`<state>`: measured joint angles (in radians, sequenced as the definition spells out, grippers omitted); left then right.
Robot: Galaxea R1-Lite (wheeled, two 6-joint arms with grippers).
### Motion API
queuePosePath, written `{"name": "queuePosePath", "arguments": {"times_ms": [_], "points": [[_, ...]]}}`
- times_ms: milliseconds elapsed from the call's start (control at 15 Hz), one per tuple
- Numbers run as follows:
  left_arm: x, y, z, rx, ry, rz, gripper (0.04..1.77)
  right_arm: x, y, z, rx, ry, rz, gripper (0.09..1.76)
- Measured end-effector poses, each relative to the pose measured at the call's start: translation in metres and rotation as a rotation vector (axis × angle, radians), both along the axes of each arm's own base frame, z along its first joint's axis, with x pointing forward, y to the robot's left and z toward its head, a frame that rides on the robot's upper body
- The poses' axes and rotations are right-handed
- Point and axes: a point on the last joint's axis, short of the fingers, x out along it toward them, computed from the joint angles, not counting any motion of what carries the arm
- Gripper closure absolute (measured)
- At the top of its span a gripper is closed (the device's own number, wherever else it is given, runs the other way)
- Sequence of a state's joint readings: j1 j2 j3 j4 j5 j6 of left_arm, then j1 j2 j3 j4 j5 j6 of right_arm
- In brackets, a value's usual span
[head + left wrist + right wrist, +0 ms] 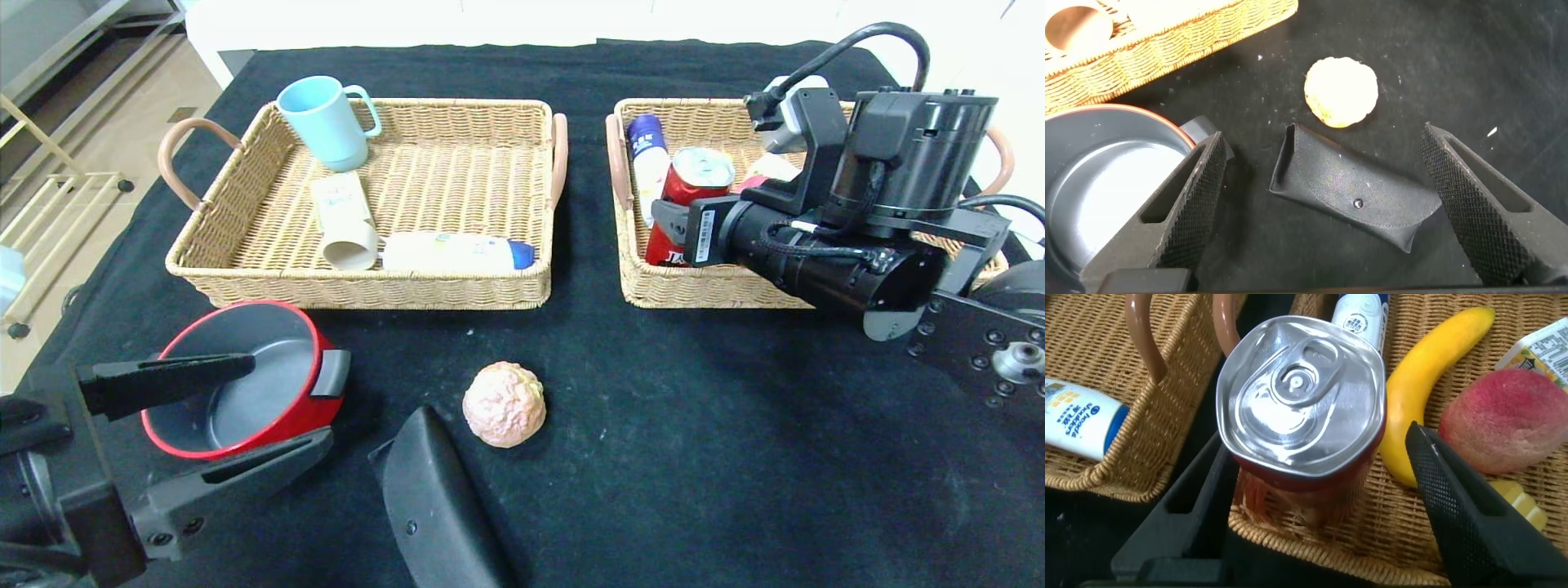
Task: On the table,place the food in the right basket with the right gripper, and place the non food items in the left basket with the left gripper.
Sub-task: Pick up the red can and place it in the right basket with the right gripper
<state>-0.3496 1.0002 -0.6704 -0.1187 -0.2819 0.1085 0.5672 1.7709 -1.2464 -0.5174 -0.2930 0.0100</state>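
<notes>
Black cloth-covered surface, beige tiled floor at the left, pale metal rack frame standing on it, white wall band behind, bright even light

The whole rig is matte black plastic and metal. The right arm is a fat black cylinder ending in a boxy wrist block, with a white barcode sticker at its 9 o'clock end. A thick black cable loops over the top into a silver-grey camera module. Down at 4 o'clock there's a flat black plate dotted with small screws around a silver hub. The left gripper has long, flat black fingers — the inner pads are knurled with a fine diamond texture, and a couple of screw heads sit at the base.
</notes>
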Motion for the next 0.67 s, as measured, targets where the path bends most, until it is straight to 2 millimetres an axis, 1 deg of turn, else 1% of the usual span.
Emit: {"name": "queuePosePath", "arguments": {"times_ms": [133, 333, 667], "points": [[0.0, 0.0, 0.0, 0.0, 0.0, 0.0, 0.09, -0.005, -0.002, 0.002, -0.002, -0.002, 0.005, 0.34], [0.0, 0.0, 0.0, 0.0, 0.001, 0.0, 0.09, -0.019, -0.009, 0.008, -0.01, 0.009, 0.01, 0.28], [0.0, 0.0, -0.001, 0.001, 0.003, 0.0, 0.09, -0.062, -0.032, 0.016, -0.024, 0.028, 0.026, 0.21]]}}
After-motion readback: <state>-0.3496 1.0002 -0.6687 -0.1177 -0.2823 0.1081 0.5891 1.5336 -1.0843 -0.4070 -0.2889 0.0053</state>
